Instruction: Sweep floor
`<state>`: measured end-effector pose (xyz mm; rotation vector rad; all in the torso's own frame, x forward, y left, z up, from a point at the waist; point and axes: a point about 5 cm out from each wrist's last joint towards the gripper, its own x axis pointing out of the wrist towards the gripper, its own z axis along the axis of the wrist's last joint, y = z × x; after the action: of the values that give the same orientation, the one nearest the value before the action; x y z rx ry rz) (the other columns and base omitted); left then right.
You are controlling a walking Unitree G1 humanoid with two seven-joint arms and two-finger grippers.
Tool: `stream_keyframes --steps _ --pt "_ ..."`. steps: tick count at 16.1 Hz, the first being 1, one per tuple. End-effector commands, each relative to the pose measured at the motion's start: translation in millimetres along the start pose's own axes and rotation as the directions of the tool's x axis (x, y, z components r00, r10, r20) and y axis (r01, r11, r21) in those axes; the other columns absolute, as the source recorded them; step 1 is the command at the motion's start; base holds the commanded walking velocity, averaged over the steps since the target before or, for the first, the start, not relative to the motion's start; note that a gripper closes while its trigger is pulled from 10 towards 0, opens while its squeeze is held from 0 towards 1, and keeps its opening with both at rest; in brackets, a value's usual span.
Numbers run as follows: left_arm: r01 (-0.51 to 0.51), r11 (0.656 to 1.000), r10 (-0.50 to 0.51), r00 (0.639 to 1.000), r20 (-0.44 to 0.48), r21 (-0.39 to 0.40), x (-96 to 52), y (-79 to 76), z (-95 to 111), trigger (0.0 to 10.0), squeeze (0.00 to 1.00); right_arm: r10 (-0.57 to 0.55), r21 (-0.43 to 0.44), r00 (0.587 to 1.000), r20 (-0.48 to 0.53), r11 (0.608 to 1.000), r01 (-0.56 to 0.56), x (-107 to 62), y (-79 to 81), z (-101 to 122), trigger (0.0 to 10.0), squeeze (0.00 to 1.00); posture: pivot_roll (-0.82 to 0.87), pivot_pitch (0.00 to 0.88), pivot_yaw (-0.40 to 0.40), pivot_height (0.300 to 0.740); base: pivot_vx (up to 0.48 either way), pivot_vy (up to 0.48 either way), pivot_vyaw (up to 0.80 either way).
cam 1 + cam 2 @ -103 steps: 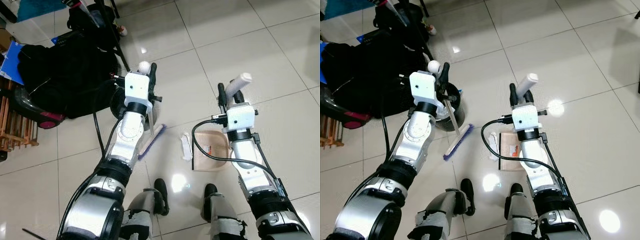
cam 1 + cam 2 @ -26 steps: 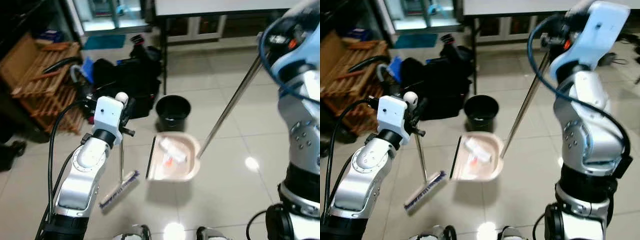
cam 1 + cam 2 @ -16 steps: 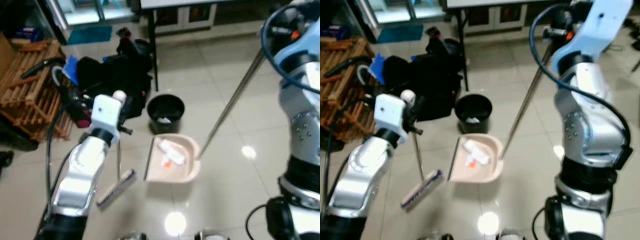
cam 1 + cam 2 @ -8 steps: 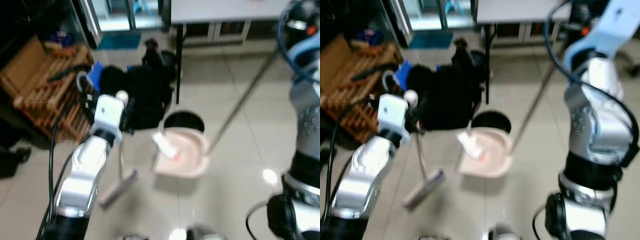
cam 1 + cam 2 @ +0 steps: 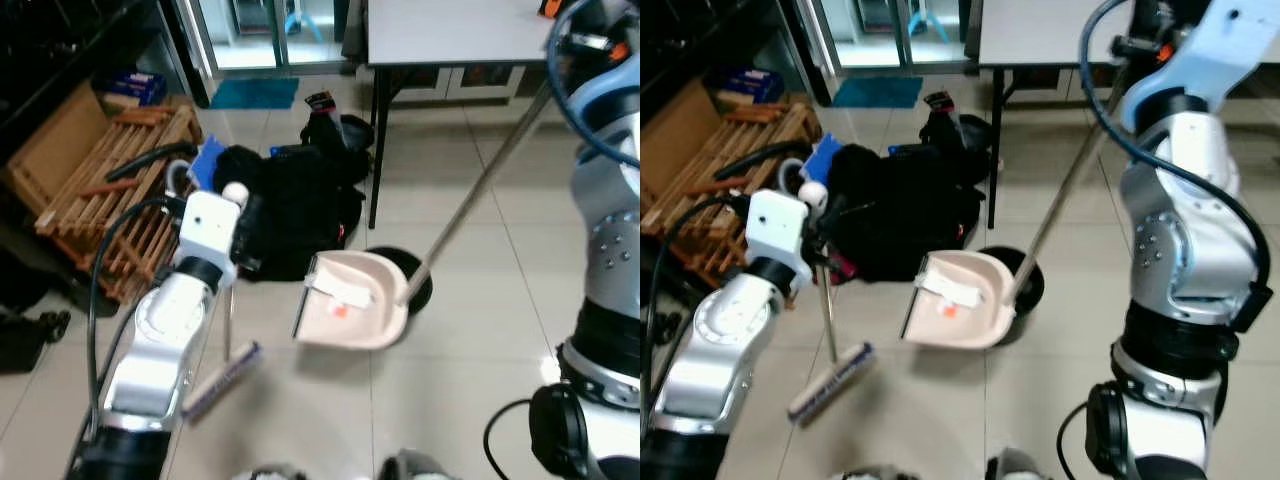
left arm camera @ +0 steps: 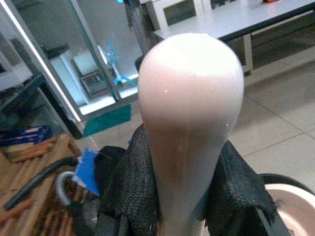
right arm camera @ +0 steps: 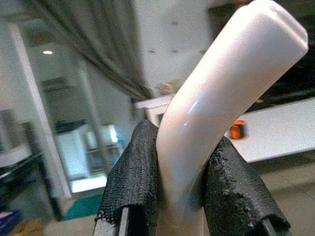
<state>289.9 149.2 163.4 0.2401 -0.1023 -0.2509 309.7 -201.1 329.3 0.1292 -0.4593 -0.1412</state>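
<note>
Right pincer (image 7: 179,196) clamps the dustpan (image 5: 355,315) (paper scraps (image 5: 343,294) inside) above the black bin (image 5: 420,290).

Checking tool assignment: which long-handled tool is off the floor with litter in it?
The dustpan, held by the right gripper, hangs over the black bin. The broom in the left gripper is just above the floor.

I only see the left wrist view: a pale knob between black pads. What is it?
Observer: The top of a broom. The left fingers grip its handle, and its brush is down near the floor.
Operator: And the pink edge in my corner?
Observer: A dustpan with white scraps in it. The right fingers hold it by a long pole.
Operator: Where might it go?
Observer: Probably to the black bin. The dustpan overlaps its rim.
</note>
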Motion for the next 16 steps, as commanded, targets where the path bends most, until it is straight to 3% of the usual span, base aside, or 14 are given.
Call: stream_keyframes --steps 1,7,11,13,16 --pt "-0.005 1.0 0.004 0.999 0.043 0.019 0.7 4.4 9.1 10.0 0.0 -0.012 0.019 0.997 0.071 1.0 0.011 1.1 -0.2 13.9 10.0 0.0 -0.03 0.092 0.064 0.74 0.48 0.0 0.0" --pt "0.003 1.0 -0.004 0.999 0.043 0.023 1.4 5.5 9.5 10.0 0.0 -0.058 0.034 0.996 0.069 0.998 0.056 -1.3 -9.5 12.1 10.0 0.0 -0.03 0.093 0.075 0.74 0.477 0.0 0.0" --pt "0.019 1.0 -0.02 0.999 0.04 0.013 2.0 2.3 8.9 10.0 0.0 -0.071 0.025 0.995 0.066 0.997 0.069 -2.5 -12.9 12.4 10.0 0.0 -0.04 0.095 0.079 0.74 0.458 0.0 -0.74" --pt "0.049 0.999 -0.049 0.999 0.0 -0.021 -0.8 -2.1 2.0 10.0 0.0 -0.073 0.013 0.995 0.068 0.997 0.073 -3.6 -14.4 12.3 10.0 0.0 -0.04 0.096 0.081 0.74 0.0 0.0 0.0" --pt "0.061 0.998 -0.061 0.998 0.015 -0.009 -0.8 -3.5 3.1 10.0 0.0 -0.074 0.006 0.995 0.068 0.997 0.074 -3.6 -15.1 12.2 10.0 0.0 -0.04 0.097 0.081 0.74 0.0 0.0 0.0"
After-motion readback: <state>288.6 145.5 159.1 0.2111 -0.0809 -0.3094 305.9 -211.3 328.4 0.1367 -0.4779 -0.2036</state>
